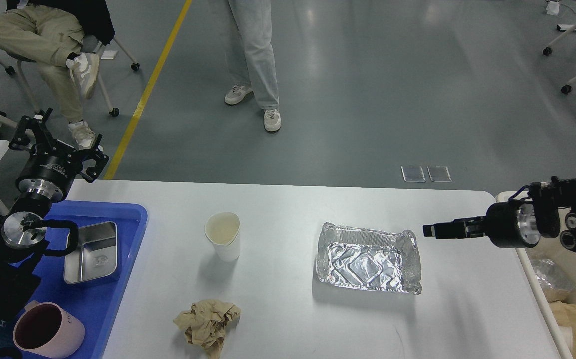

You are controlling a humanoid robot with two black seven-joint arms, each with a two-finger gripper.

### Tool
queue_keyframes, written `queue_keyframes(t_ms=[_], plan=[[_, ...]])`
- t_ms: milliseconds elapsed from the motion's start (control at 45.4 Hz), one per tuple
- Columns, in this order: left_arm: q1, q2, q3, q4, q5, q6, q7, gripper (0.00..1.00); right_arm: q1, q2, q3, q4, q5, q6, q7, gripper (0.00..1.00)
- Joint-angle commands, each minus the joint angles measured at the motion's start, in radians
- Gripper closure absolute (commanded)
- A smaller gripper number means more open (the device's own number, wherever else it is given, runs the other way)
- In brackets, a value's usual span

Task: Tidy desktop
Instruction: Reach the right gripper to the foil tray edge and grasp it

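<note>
The desktop [288, 209] is a wide white-grey table. On it stand a white paper cup [224, 238], a crumpled foil tray [367, 260] and a wad of brown paper [208, 323]. My left gripper [57, 140] hangs over the table's far left corner, its fingers spread open and empty. My right gripper [430, 231] reaches in from the right, just above and right of the foil tray's far right corner. It is seen side-on as one dark bar, so its fingers cannot be told apart.
A blue tray [103, 299] at the left holds a steel box [92, 252] and a pink mug [48, 330]. A white bin [532, 279] with rubbish stands off the table's right edge. People stand and sit on the floor beyond.
</note>
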Motion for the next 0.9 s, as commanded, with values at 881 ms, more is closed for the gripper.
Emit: queue_keyframes(t_ms=[881], plan=[[0.002,0.008,0.005,0.001,0.009,0.001,0.0,0.0,-0.075,0.36,-0.248,-0.326,0.06,-0.065,0.011,0.0]])
